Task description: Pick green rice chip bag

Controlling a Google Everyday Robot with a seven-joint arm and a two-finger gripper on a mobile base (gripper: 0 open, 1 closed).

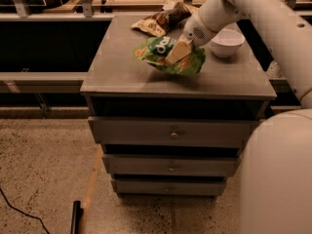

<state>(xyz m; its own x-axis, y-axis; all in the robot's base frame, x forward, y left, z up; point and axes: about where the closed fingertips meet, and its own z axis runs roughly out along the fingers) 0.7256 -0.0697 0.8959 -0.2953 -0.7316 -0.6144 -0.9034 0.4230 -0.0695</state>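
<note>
we see open grey metal cabinet top (112,67) by its left edge; mid-top, our cream two-finger gripper (178,50) clamps the tilted bright green glossy foil chip bag (157,48); round white bowl (226,42) near the right edge.

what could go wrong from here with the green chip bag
1. The gripper holds the green rice chip bag near its middle, and the bag hangs tilted, so the glossy foil might slip out.
2. The white bowl sits close beside the arm; a swing toward it could knock it.
3. The brown snack bag lies just behind, so a backward move may push it.
</note>
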